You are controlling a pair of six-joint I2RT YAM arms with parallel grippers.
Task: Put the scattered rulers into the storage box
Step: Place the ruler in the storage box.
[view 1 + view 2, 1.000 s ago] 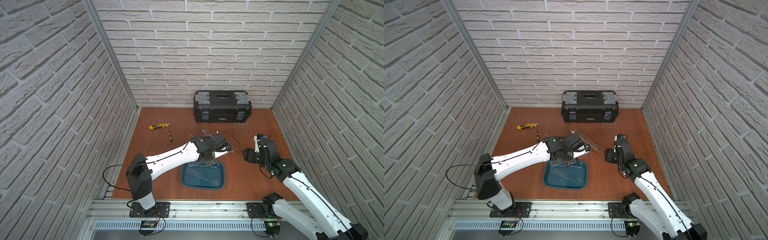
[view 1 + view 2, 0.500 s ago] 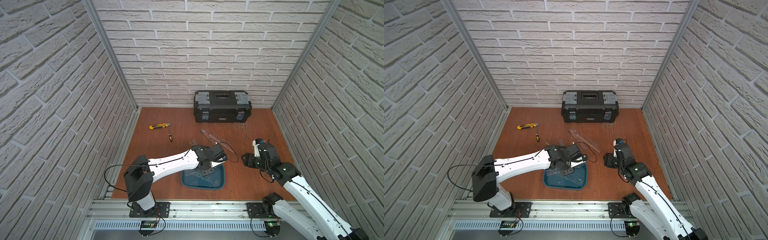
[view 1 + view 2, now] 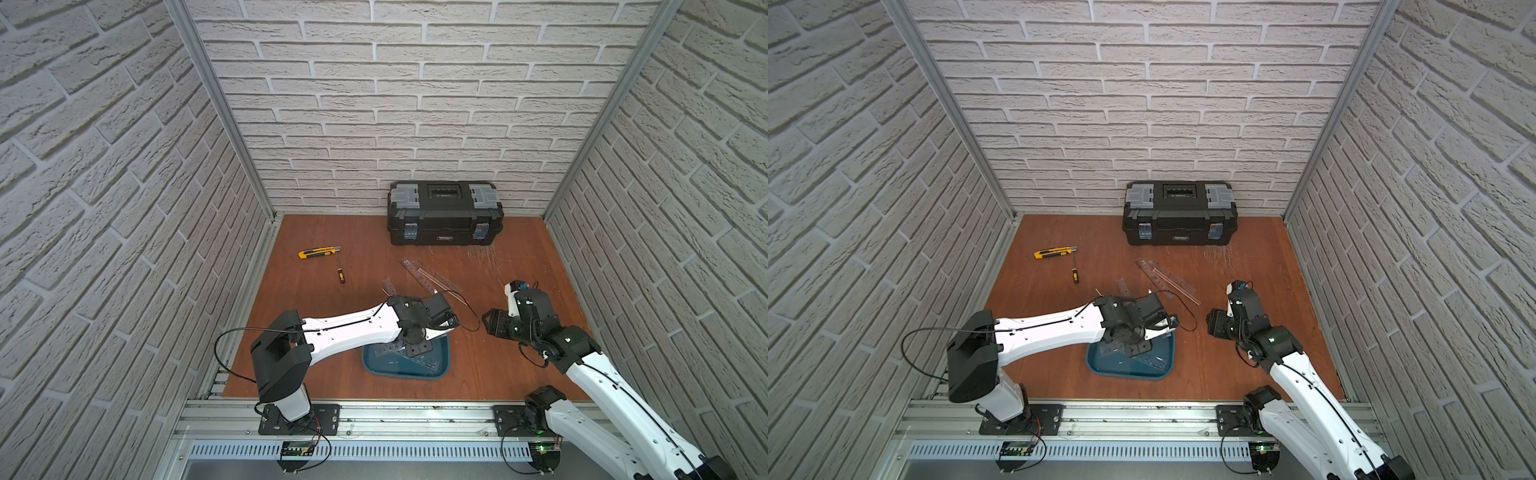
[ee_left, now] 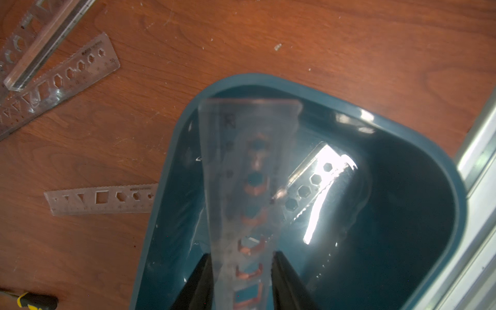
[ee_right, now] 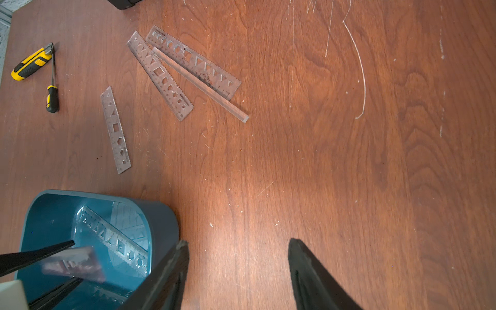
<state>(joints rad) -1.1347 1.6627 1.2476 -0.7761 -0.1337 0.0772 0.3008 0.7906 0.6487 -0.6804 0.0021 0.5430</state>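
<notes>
Teal plastic marks my reference point: the storage box [image 3: 406, 375] sits on the wooden table [image 3: 498, 374], and I place everything else against it. My left gripper [image 4: 241, 253] hangs directly above the box, pointing down into it. Its two black fingers [image 4: 284, 276] have let go of the long edges of a clear ruler [image 4: 249, 174], and it is dropping between them. The clear ruler juts out over the box's floor, raised off it, and looks blurred from both wrist cameras. Beneath it a second ruler [image 5: 115, 239] lies flat inside the box, slanting across the floor. I cannot tell whether more lie under it.

Outside the box, on its far side, a lone ruler [image 5: 115, 128] lies on the wood near the rim. Farther off on that same side, a third ruler [image 5: 159, 75] and a fourth ruler [image 5: 193, 61] lie in a narrow fan with a clear bar [image 5: 200, 84] between them.

My right gripper [image 5: 238, 241] hovers to the right of the box, near it but apart, jaws spread wide with only bare wood between them. Well beyond the box's far left corner lie a yellow-black utility knife [image 3: 318, 252] and a small screwdriver [image 3: 340, 272], whose tip is at the knife's blade end. A black toolbox [image 3: 444, 212] stands farthest from the box.
</notes>
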